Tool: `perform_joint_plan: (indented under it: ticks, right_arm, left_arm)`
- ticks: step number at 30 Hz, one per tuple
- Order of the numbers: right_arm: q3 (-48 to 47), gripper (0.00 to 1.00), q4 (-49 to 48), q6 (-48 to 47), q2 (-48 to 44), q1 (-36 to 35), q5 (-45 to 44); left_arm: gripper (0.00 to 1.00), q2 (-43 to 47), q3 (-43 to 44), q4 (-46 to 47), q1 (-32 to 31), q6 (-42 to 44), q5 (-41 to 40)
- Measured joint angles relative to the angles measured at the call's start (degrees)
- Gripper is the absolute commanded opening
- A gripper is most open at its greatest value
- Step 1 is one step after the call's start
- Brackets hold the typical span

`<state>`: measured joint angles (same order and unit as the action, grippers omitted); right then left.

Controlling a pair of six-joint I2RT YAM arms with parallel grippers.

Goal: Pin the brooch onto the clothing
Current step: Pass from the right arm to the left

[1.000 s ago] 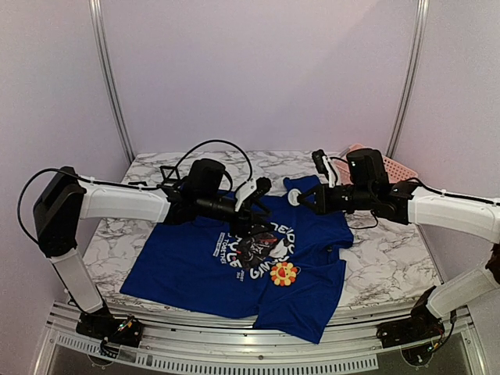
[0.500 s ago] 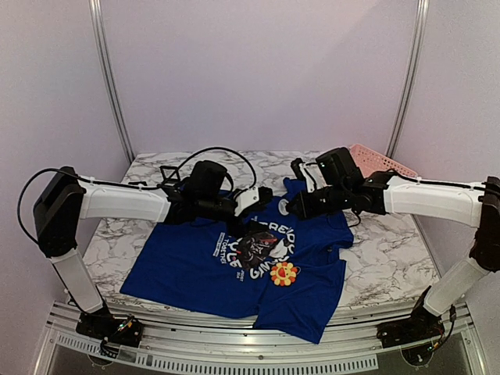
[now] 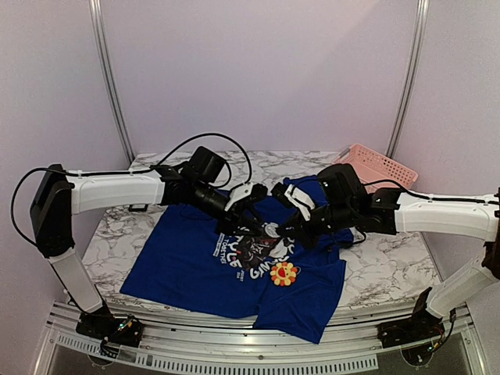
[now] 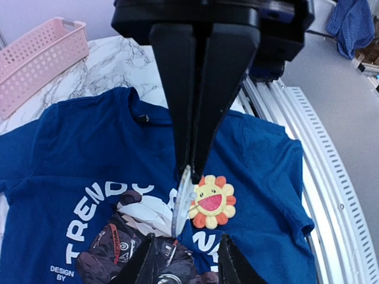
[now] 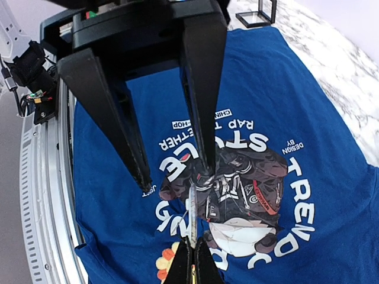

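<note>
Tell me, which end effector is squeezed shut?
The right end effector, pinching a round white brooch; the left end effector has its fingers apart.

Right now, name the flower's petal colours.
The small flower has yellow, orange and red petals; left wrist view.

Brooch (image 3: 283, 273) in right end effector, above blue shirt (image 3: 180, 262).

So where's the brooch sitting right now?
In the top view the brooch is held in the right end effector, above the blue T-shirt.
</note>
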<state>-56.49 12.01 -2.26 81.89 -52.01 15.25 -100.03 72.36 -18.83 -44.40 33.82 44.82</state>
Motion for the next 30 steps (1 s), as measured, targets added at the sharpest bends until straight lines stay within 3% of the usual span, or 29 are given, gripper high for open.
perform_joint_plan:
  ticks: [6, 14, 18, 24, 27, 30]
  right_arm:
    - [-1.1, 0.0, 0.0, -3.3, 1.2, -1.2, 0.9]
    - [-1.2, 0.0, -0.3, -4.4, 1.4, -1.4, 2.0]
    - [-1.2, 0.0, -0.7, -4.4, 1.4, -1.6, 2.1]
    - [-1.2, 0.01, -0.4, -4.6, 1.4, -1.6, 1.6]
    - [-1.1, 0.1, -0.6, -4.0, 1.3, -1.6, 0.8]
    - [0.2, 0.27, -3.0, -1.7, 0.2, -1.2, -0.7]
  left_arm:
    - [0.25, 0.0, 0.0, 1.6, -0.2, -7.2, 2.1]
    - [0.18, 0.0, -0.1, 1.6, -0.3, -9.6, 3.1]
    - [0.0, 0.0, -0.4, 2.4, -0.5, -11.2, 3.5]
    - [0.0, 0.1, -1.1, 3.0, -0.7, -12.0, 4.7]
    - [0.0, 0.1, -1.1, 3.2, -0.7, -12.7, 4.7]
    - [0.0, 0.1, -1.4, 5.3, -0.4, -15.8, 4.5]
